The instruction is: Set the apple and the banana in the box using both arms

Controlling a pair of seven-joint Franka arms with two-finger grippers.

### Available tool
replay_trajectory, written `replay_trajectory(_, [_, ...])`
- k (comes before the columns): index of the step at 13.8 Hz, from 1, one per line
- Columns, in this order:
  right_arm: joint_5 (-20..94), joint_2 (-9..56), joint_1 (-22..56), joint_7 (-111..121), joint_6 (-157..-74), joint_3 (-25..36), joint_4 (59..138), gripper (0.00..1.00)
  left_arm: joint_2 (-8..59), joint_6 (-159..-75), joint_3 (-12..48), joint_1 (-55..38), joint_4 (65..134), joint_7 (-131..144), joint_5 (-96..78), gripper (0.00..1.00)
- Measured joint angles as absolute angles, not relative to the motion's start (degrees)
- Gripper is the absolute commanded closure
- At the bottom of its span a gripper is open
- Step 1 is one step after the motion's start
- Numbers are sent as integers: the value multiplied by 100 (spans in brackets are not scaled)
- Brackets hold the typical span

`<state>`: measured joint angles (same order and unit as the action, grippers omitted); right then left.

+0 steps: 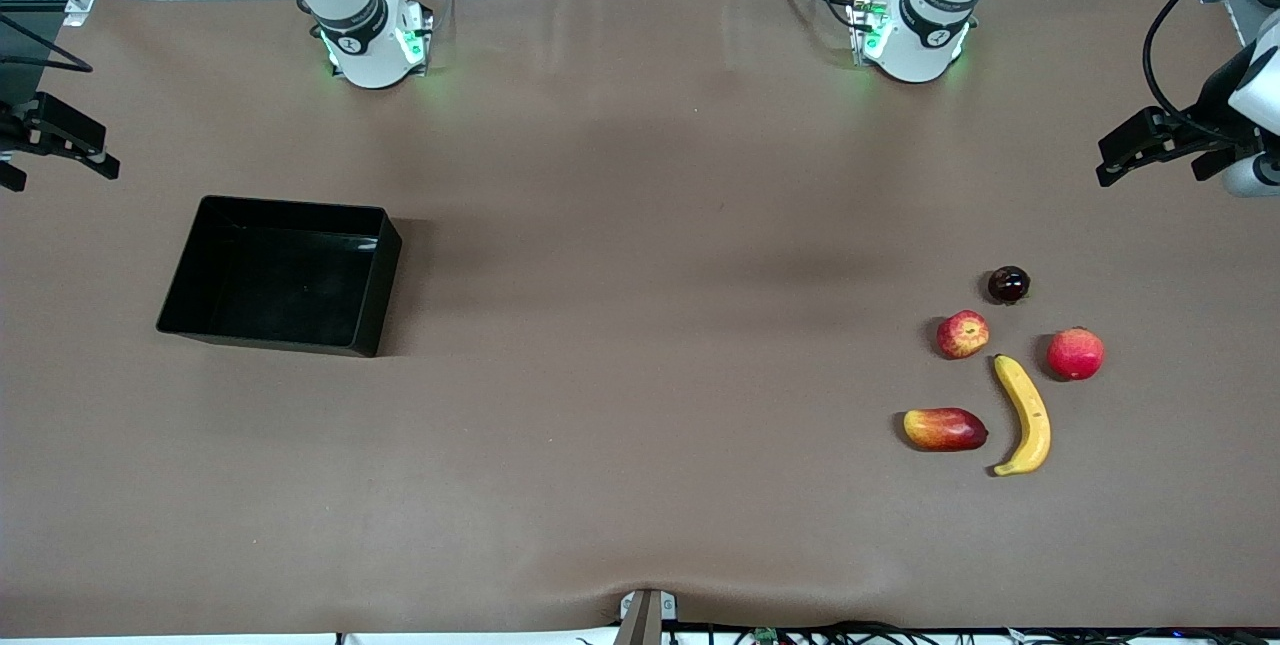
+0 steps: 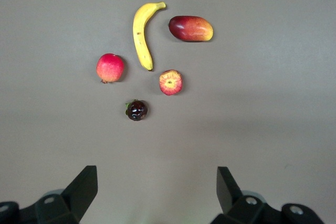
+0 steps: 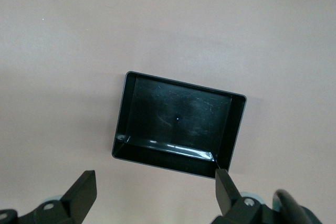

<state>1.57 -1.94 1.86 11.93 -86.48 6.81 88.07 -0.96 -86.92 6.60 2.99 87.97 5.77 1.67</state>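
Note:
The apple (image 1: 962,334), red with yellow patches, lies among the fruit at the left arm's end of the table and also shows in the left wrist view (image 2: 170,82). The yellow banana (image 1: 1025,415) lies beside it, nearer the front camera, and shows in the left wrist view (image 2: 140,35) too. The black box (image 1: 375,295) stands empty toward the right arm's end; the right wrist view looks down into the box (image 3: 178,119). My left gripper (image 1: 1125,160) (image 2: 156,170) is open and empty, high over bare table by the fruit. My right gripper (image 1: 60,145) (image 3: 155,172) is open and empty, high over bare table beside the box.
A red-pink round fruit (image 1: 1075,353) (image 2: 110,67), a red-yellow mango-like fruit (image 1: 944,429) (image 2: 190,28) and a small dark round fruit (image 1: 1008,284) (image 2: 137,110) lie close around the apple and banana. Brown table spreads between the box and the fruit.

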Motion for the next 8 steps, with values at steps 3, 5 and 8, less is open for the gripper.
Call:
replay_trajectory(3, [146, -193, 179, 1191, -8548, 688, 8807, 0, -86, -8677, 659, 301, 8803, 573, 167, 0])
replay_trajectory(5, [143, -192, 174, 1191, -8536, 692, 8807, 0, 6, -8674, 658, 302, 8820, 568, 167, 0])
replay_trajectory(8, [140, -187, 170, 1190, -8529, 696, 8807, 0, 329, -8921, 658, 303, 8857, 567, 167, 0])
